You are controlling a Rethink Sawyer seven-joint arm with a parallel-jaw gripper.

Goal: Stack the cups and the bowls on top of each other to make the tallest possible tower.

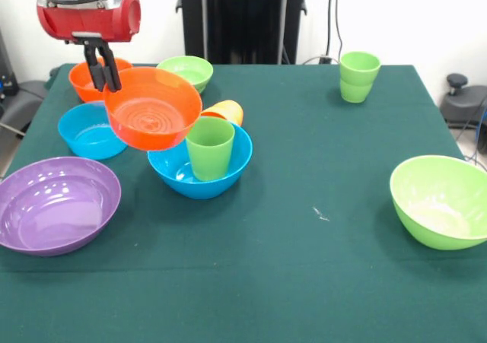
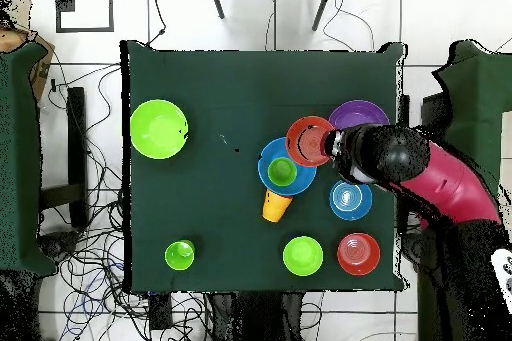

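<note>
orange bowl (image 1: 152, 107) | lifted in claw (image 1: 101, 75) | green tablecloth (image 1: 304, 282)

Front (opposed) and overhead, table (image 1: 319, 282) shared

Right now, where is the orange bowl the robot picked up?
In the front view the orange bowl hangs tilted from the gripper at upper left, above the table, beside the green cup standing in the blue bowl.
</note>
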